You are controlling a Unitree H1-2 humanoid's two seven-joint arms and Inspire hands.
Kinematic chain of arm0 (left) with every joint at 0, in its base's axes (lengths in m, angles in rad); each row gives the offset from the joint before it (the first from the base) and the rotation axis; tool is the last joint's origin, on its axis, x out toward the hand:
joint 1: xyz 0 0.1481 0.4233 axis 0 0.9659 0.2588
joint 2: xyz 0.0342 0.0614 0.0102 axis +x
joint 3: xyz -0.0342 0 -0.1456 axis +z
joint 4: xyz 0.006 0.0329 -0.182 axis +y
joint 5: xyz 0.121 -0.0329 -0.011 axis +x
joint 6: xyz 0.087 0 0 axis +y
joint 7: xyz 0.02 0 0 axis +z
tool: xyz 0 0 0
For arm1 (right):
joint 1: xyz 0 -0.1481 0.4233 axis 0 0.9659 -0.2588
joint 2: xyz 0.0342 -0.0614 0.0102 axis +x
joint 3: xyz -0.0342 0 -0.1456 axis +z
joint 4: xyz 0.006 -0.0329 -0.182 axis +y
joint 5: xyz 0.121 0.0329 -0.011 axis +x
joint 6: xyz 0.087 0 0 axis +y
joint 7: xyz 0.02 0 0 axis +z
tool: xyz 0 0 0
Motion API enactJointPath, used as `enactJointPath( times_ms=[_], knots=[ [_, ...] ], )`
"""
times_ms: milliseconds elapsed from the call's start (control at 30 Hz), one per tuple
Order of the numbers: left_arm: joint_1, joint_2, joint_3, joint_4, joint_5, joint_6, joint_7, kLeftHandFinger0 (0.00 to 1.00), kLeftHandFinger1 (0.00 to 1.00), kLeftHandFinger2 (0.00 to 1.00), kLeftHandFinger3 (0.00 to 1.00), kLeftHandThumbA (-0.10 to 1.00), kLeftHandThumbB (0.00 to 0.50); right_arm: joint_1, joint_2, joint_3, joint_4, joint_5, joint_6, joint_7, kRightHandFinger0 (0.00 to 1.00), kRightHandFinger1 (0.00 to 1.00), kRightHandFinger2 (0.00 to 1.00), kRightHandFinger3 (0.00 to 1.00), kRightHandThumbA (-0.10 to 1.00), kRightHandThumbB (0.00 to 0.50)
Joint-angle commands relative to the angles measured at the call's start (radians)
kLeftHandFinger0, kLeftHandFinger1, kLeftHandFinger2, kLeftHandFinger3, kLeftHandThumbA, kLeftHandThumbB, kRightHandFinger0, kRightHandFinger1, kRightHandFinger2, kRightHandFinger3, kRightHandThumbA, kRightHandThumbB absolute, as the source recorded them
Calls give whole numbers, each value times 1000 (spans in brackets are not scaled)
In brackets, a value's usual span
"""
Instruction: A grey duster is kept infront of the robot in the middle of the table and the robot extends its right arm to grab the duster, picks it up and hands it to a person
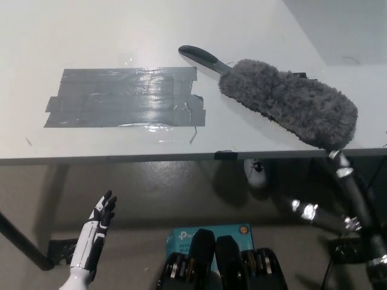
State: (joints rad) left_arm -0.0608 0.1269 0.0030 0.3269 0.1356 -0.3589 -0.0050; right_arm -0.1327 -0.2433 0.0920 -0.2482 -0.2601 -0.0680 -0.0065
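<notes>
Left hand (100,220) is held beside the robot's body, at about counter height, nearest the lens; fingers look loosely spread and it's holding nothing. You're seeing the black right arm (354,205) coming up from bottom right, above counter (121,36) height, and its hand is open, thumb and fingers apart. Grey duster (290,103) is lying flat on the counter at right, fluffy head near the front edge, dark handle (202,57) pointing up-left, away from the robot. Grey tape patch (124,96) is sitting just left of it, not touching. Progress, judging from this: early, reach maybe starting, duster not lifted. You're still needing the grasp, lift and handover; no person is showing in view.
</notes>
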Motion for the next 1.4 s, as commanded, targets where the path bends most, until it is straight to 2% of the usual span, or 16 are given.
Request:
enactJointPath(
  times_ms=[0, 33, 100, 133, 233, 433, 533, 667, 767, 833, 967, 1100, 1267, 1367],
  knots=[
    [-8, 8, 4, -16, 20, -78, 34, 1000, 1000, 1000, 1000, 1000, 311, -264, -91, -81, -152, -1, 222, 87, 1000, 1000, 1000, 1000, 1000, 422],
    [-6, 7, 4, -18, 22, -78, 35, 1000, 1000, 1000, 1000, 1000, 310, -290, -98, -80, -142, -6, 241, 98, 1000, 1000, 1000, 1000, 1000, 422],
    [-5, 9, 4, -21, 24, -75, 34, 1000, 1000, 1000, 1000, 1000, 311, -397, -128, -59, -70, -39, 306, 136, 1000, 1000, 1000, 1000, 1000, 363],
    [-6, 8, 5, -21, 20, -73, 32, 1000, 1000, 1000, 1000, 1000, 312, -432, -136, -53, -28, -40, 309, 142, 1000, 1000, 1000, 1000, 1000, 363],
    [-12, 4, 6, -21, 12, -71, 30, 1000, 1000, 1000, 1000, 1000, 320, -562, -150, -15, 147, -62, 342, 168, 1000, 1000, 1000, 1000, 1000, 414],
    [-19, 6, 5, -23, 19, -74, 31, 1000, 1000, 1000, 1000, 1000, 322, -752, -146, 56, 418, -90, 404, 204, 1000, 1000, 1000, 1000, 1000, 435],
    [-18, 10, 4, -27, 24, -68, 30, 1000, 1000, 1000, 1000, 1000, 320, -820, -137, 98, 531, -107, 414, 217, 1000, 1000, 1000, 1000, 1000, 475],
    [-18, 11, 5, -28, 16, -64, 23, 1000, 1000, 1000, 1000, 1000, 327, -909, -113, 155, 689, -127, 468, 238, 1000, 1000, 1000, 1000, 1000, 461],
    [-15, 12, 4, -37, 27, -54, 26, 1000, 1000, 1000, 1000, 1000, 326, -934, -101, 176, 762, -125, 476, 241, 1000, 1000, 1000, 1000, 1000, 457],
    [-14, 10, 4, -35, 27, -56, 28, 1000, 1000, 1000, 1000, 1000, 326, -955, -85, 189, 833, -120, 483, 251, 1000, 1000, 1000, 1000, 1000, 485],
    [-14, 13, 0, -36, 31, -55, 25, 1000, 1000, 1000, 1000, 1000, 323, -987, -61, 202, 956, -105, 460, 264, 1000, 1000, 1000, 1000, 1000, 486],
    [-16, 12, 1, -41, 12, -50, 13, 1000, 1000, 1000, 1000, 1000, 333, -995, -48, 230, 1034, -101, 444, 304, 1000, 1000, 1000, 1000, 1000, 453],
    [-17, 16, -1, -35, 19, -60, 14, 1000, 1000, 1000, 1000, 1000, 333, -993, -35, 223, 1113, -85, 440, 317, 1000, 1000, 1000, 1000, 1000, 455],
    [-17, 21, -4, -33, 27, -63, 13, 1000, 1000, 1000, 1000, 1000, 330, -1001, -34, 246, 1178, -110, 432, 320, 1000, 1000, 1000, 1000, 1000, 479]
  ],
)
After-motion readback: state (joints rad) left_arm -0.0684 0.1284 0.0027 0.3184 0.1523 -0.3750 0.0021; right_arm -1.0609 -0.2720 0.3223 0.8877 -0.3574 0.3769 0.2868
